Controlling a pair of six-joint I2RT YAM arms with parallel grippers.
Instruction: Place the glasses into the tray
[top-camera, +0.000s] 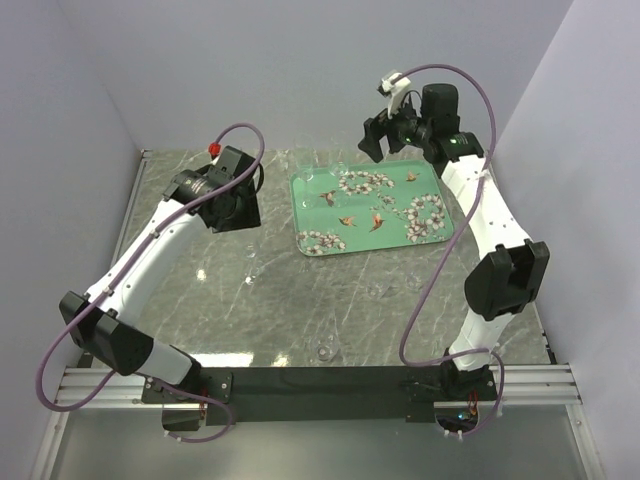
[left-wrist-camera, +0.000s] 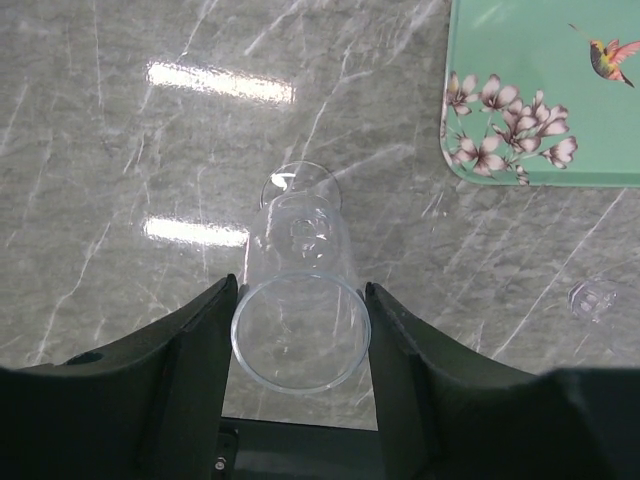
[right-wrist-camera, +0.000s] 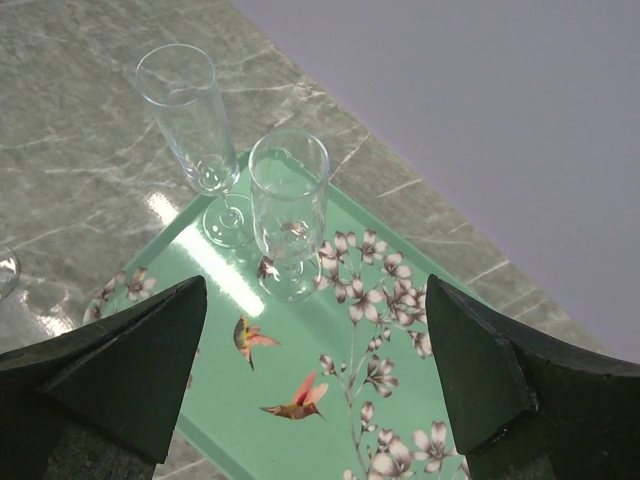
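- Left arm: we see it run from its base at the near left, forward and inward with the elbow low. The left hand (top-camera: 228, 205) points down over the bench (top-camera: 330, 300), just left of the tray (top-camera: 398, 195).
- Left hand state: its fingers (left-wrist-camera: 205, 370) sit against the rim of a stemmed glass (left-wrist-camera: 300, 250), one on each side, so we read it as gripping that glass. The wrist view looks down into the glass's mouth, with its foot toward the bench.
- Right arm: it rises steeply from the near right base, folds at the elbow and reaches over the tray's far right end.
- Right hand state: the right hand (right-wrist-camera: 315, 285) hangs above the tray with its fingers spread wide and nothing between them.
- Glasses in the tray: a corner flute (right-wrist-camera: 190, 110) and an inner flute (right-wrist-camera: 288, 195) stand upright side by side at the tray's far left corner. The corner flute's foot is just inside the rim.
- A loose glass (left-wrist-camera: 590, 298) is on the bare bench near a flowered corner of the tray. We cannot tell whether it stands or lies.
- Bench: grey-green marbled top, glossy, showing bright lamp reflections.
- Room: plain pale walls (top-camera: 300, 60) close the bench in on three sides.
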